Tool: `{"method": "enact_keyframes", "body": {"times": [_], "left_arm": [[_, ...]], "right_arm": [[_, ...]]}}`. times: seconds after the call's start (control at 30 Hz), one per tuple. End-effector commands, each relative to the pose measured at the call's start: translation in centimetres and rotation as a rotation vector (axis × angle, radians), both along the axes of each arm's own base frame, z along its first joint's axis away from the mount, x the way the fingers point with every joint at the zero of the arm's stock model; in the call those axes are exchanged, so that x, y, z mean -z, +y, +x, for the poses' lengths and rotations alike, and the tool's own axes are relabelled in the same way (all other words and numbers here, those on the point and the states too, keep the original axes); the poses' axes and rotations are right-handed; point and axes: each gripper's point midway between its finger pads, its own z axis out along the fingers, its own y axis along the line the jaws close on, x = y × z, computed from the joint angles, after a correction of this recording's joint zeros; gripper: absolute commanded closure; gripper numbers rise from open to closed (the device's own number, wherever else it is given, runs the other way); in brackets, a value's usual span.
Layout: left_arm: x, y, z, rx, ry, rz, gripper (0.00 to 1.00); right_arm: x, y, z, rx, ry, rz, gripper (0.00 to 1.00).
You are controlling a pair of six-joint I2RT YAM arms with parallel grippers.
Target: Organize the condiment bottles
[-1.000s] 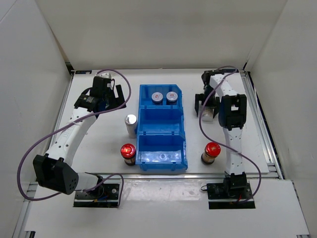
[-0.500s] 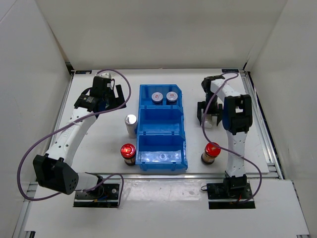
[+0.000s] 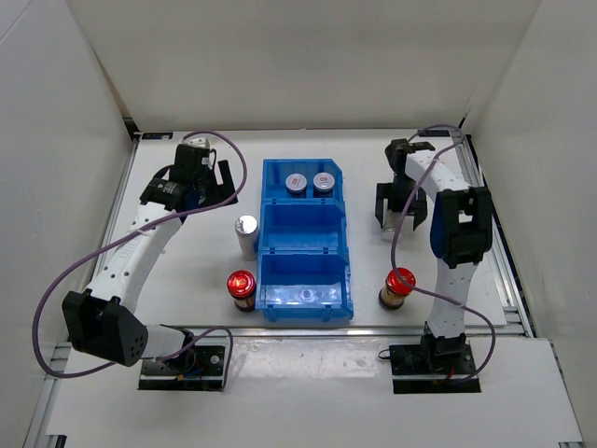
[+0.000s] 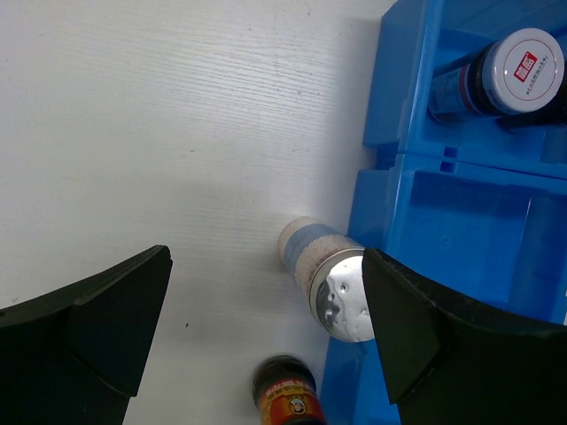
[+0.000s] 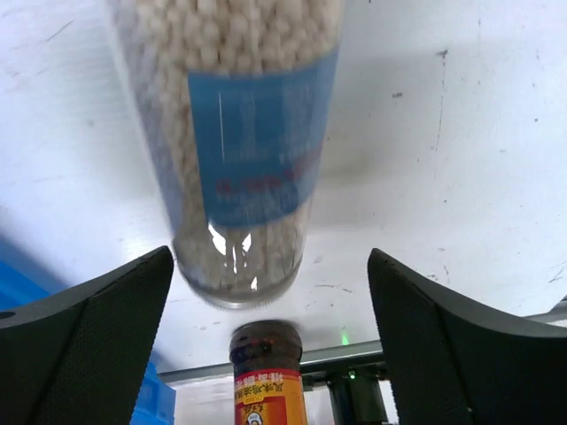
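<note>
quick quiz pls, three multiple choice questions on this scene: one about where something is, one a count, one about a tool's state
1. Where are the two grey-lidded bottles?
A) far compartment of the blue bin
B) its near compartment
C) its middle compartment

2. How many red-capped bottles stand on the table outside the bin?
A) one
B) two
C) four

3. How is the right tool?
A) shut on a red cap
B) open, hanging over the bin
C) open, straddling a white-blue bottle

Answers:
1 A, both lids show in the bin's far section.
2 B, one stands on each side of the bin.
3 C, the right wrist view shows gaps on both sides of the bottle.
</note>
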Motion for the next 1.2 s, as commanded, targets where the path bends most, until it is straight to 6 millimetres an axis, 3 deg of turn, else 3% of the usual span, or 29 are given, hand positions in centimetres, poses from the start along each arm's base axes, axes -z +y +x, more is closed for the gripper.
{"method": "enact_keyframes", "body": {"times": [0.0,0.2,0.37,0.5,0.7,0.73,0.83,1.03,1.17], "left_arm": [[-0.9,-0.1,-0.5,0.004,-0.03,-0.015,0.0],[-0.9,-0.1,-0.5,0.004,-0.03,-0.015,0.0],[-0.9,-0.3,-0.6,0.012,-0.028,-0.022,0.0],[-0.9,-0.4,-0.6,0.018,-0.026,-0.028,0.0],[-0.8,-0.4,-0.8,0.018,-0.018,-0.026,0.0],[-0.8,-0.4,-0.8,0.018,-0.018,-0.026,0.0],[-0.8,-0.4,-0.8,0.018,-0.018,-0.026,0.0],[-0.9,-0.6,-0.7,0.026,-0.024,-0.035,0.0],[-0.7,-0.7,-0.6,0.02,-0.024,-0.042,0.0]], "right_arm": [[-1.4,0.6,1.1,0.003,-0.119,0.02,0.08],[0.6,1.4,-0.2,0.01,-0.075,0.071,0.1],[1.2,2.2,0.8,0.005,-0.161,0.125,0.13],[0.6,2.3,1.2,0.004,-0.197,0.132,0.25],[-0.1,2.1,1.2,-0.006,-0.223,0.127,0.58],[-0.6,1.9,1.3,-0.005,-0.241,0.12,0.67],[-2.6,1.7,1.0,-0.016,-0.276,0.115,0.78],[-7.0,1.1,0.1,-0.035,-0.348,0.111,0.89],[-8.8,1.1,0.0,-0.036,-0.372,0.116,0.96]]}}
